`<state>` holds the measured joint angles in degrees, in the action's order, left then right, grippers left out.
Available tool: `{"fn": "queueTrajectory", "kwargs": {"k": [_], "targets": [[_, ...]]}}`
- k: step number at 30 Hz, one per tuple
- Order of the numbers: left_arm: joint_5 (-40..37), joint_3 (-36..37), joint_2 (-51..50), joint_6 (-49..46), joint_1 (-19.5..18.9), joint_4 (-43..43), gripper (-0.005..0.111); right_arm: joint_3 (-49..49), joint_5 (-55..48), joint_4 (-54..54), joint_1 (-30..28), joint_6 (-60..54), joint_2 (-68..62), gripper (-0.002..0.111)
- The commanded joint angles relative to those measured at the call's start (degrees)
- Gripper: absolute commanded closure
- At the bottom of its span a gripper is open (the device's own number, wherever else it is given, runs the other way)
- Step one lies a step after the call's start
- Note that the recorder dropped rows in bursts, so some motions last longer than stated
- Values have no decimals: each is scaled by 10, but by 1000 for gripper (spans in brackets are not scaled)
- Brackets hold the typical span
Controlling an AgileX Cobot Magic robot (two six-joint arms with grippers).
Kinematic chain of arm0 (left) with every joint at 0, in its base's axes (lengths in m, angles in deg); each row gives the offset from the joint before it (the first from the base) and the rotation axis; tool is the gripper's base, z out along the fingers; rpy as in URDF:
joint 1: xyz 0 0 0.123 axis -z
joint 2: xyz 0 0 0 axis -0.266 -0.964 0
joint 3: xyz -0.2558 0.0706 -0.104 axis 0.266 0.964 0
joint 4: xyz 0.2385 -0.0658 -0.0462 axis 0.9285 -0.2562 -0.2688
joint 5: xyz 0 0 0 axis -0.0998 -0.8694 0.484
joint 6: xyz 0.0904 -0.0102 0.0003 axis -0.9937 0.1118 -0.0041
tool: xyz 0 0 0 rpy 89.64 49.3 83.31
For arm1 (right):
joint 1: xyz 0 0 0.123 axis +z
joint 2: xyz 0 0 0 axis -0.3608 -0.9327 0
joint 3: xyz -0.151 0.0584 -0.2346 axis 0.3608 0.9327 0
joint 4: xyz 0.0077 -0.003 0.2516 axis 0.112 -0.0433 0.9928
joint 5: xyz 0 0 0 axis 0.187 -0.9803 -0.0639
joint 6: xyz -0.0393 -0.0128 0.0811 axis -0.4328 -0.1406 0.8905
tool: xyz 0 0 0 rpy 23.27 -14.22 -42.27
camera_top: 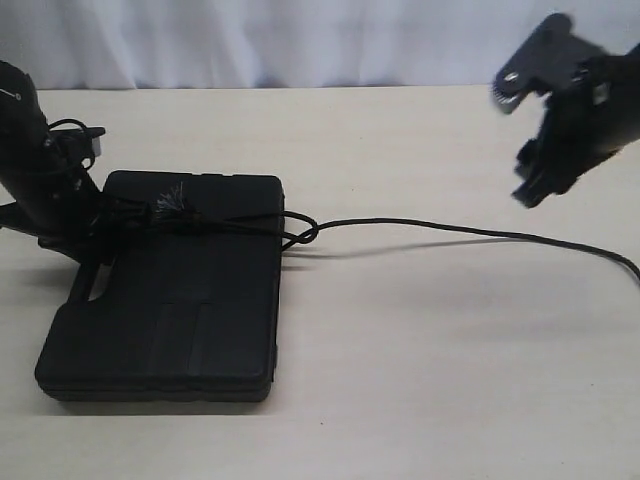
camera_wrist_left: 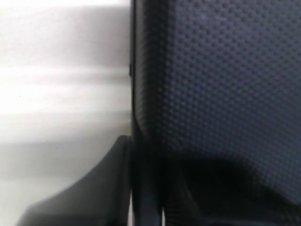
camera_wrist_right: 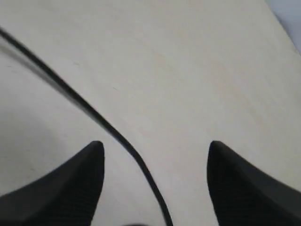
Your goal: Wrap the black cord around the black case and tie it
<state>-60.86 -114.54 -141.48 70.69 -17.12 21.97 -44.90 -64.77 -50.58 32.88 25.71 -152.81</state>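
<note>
One table (camera_top: 430, 390): pale and flat, under everything else.
black case (camera_top: 170, 310): lying flat at the left of the table in the exterior view; long axis running from far to near, near end swung slightly leftward; handle slot on its left edge; dimpled lid filling most of the left wrist view (camera_wrist_left: 216, 94).
right gripper (camera_top: 515, 140): raised above the table at the far right, well apart from the case, blurred; fingers spread wide in the right wrist view (camera_wrist_right: 156, 146), gripping nothing.
left gripper (camera_top: 88, 222): down at the far left corner of the case, hard against its edge; one finger (camera_wrist_left: 84, 197) just beside the case wall; open only slightly, most likely gripping the case edge.
black cord (camera_top: 450, 230) (camera_wrist_right: 70, 92): laid across the far end of the lid along the short way, looped at the case's right edge, then trailing rightward over the table to the frame edge; seen below the spread right fingers.
frayed tuft (camera_top: 170, 197): on the lid near the far edge, strands fanned outward.
</note>
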Motion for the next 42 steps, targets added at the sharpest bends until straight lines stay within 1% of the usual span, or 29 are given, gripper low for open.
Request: {"fn": "queueTrajectory", "kwargs": {"k": [1,2,4,5,7,9,11,14,18,21,22,23,25,26,27,29,36,42], "targets": [[11,0,8,1,-3,0,107,-1,29,-50,120,-56,-82,63],[10,1,8,1,-3,0,107,-1,55,-90,150,-56,-114,68],[19,9,8,1,-3,0,107,-1,81,-172,189,-56,-143,65],[33,14,8,1,-3,0,107,-1,92,-216,210,-56,-150,62],[41,14,8,1,-3,0,107,-1,106,-250,226,-56,-158,58],[44,14,8,1,-3,0,107,-1,132,-279,237,-51,-168,56],[50,14,8,1,-3,0,107,-4,153,-328,237,-2,-182,57],[55,14,8,1,-3,0,107,-16,142,-377,237,73,-196,57],[56,14,8,1,-3,0,107,-33,143,-446,237,143,-223,57],[53,14,8,1,-3,0,107,-47,137,-455,237,163,-247,57],[53,14,8,1,-3,0,107,-53,129,-455,237,169,-253,59],[53,14,8,1,-3,0,107,-58,115,-455,237,180,-257,63],[56,14,8,1,-3,0,107,-71,85,-455,237,221,-264,83],[58,14,8,-1,-3,0,107,-77,70,-455,237,249,-264,96],[58,13,8,-6,-3,0,107,-81,58,-453,237,279,-262,103],[56,11,10,-10,-3,0,107,-86,49,-452,235,305,-248,104],[60,11,45,-10,-3,0,107,-86,18,-444,227,303,-184,104],[50,13,55,-10,-3,-6,107,-85,2,-388,181,289,-154,104]]}}
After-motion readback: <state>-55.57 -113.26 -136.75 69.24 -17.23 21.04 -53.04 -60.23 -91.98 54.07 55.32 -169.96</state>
